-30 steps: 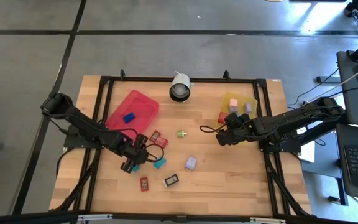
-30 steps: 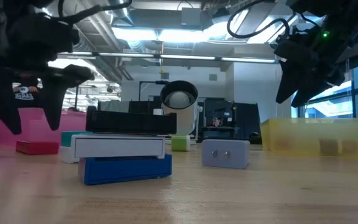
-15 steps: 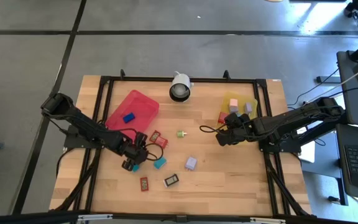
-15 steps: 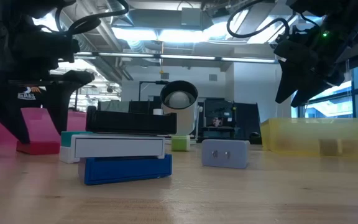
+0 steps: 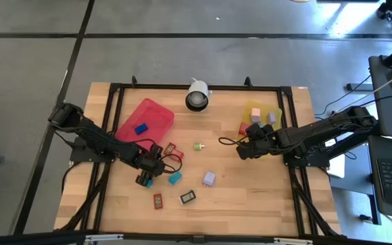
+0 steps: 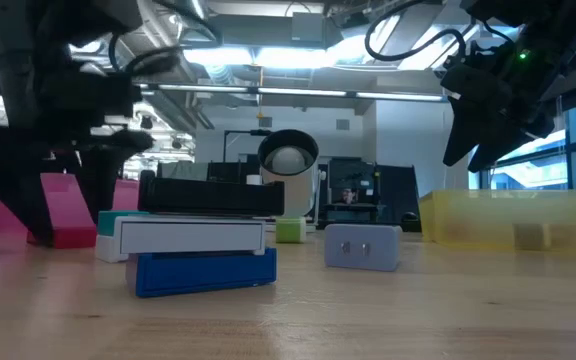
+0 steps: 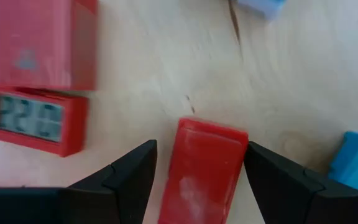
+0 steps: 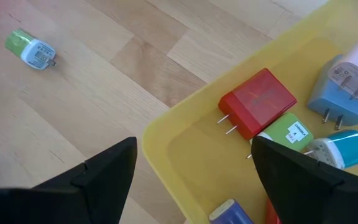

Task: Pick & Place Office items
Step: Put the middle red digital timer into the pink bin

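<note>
The red tray [image 5: 145, 119] holds one blue piece [image 5: 141, 128]; the yellow tray [image 8: 185, 149] holds a red plug block [image 8: 258, 101] with green, blue and teal pieces. The left gripper [image 7: 194, 180] straddles a red block [image 7: 202, 169], fingers spread; the right gripper [image 8: 191, 165] hangs spread over the yellow tray's edge.

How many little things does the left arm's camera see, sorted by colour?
Red pieces: 3, a plain block, one with a number display, one flanked by the left gripper.
Blue pieces: 2, a pale one, a brighter one.
Total: 5
</note>
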Robot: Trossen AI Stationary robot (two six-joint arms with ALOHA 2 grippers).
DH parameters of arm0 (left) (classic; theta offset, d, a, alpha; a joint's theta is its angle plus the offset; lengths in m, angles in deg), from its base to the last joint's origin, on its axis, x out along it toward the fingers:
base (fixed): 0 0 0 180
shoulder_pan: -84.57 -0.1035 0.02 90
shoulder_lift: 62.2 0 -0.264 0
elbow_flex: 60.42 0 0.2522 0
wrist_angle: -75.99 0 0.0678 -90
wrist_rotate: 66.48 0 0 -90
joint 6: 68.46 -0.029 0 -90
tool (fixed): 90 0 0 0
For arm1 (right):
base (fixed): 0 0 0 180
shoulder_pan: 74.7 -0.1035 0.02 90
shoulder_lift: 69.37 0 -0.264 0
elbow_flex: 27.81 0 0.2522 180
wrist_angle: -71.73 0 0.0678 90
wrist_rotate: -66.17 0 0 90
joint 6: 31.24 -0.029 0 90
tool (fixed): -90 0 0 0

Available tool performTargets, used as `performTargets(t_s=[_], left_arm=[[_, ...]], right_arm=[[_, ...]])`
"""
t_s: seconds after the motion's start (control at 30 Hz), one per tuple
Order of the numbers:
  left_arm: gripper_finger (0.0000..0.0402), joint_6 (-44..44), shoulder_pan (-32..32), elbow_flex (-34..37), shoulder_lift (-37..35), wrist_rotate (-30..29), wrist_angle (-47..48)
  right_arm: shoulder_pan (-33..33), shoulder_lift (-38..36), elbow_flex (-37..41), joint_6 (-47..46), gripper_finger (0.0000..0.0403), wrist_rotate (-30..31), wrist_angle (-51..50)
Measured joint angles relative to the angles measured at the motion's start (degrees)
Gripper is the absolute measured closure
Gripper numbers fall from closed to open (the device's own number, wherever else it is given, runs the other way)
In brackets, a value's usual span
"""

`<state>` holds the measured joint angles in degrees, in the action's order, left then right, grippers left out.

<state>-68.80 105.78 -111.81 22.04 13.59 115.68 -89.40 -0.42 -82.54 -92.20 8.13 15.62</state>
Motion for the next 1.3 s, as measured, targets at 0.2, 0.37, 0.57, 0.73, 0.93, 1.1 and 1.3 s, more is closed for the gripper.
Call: performTargets(t_s=[0.2, 0.37, 0.57, 0.73, 0.93, 1.1, 1.3], left_arm=[[0.0164, -1.18, 0.04, -0.26, 2.22, -0.74, -0.52], [0.0176, 2.84, 0.15, -0.05, 0.8, -1.56, -0.7], [0.0237, 7.1, 0.46, 0.11, -0.55, -3.54, -0.95], [0.0273, 7.97, 0.48, -0.89, -0.79, -5.56, -1.25], [0.0296, 14.89, -0.08, -7.23, -1.01, -12.29, -0.39], [0.0322, 15.29, -0.52, -13.31, -1.13, -12.5, 2.58], [0.0342, 15.26, -0.48, -16.17, -1.15, -10.26, 7.44]], right_arm=[[0.0, 0.0, 0.01, 0.0, 0.0085, -0.02, 0.34], [0.0, 0.0, 0.0, 0.0, 0.0085, 0.0, 0.38], [-0.02, 0.0, 0.01, 0.01, 0.0085, -0.02, 0.38], [-0.02, 0.0, 0.01, 0.0, 0.0085, 0.0, 0.38], [0.0, 0.0, 0.01, 0.01, 0.0085, -0.02, 0.4], [-0.02, 0.0, 0.01, 0.0, 0.0085, -0.02, 0.4], [-0.01, 0.0, 0.01, 0.01, 0.0085, 0.01, 0.4]])
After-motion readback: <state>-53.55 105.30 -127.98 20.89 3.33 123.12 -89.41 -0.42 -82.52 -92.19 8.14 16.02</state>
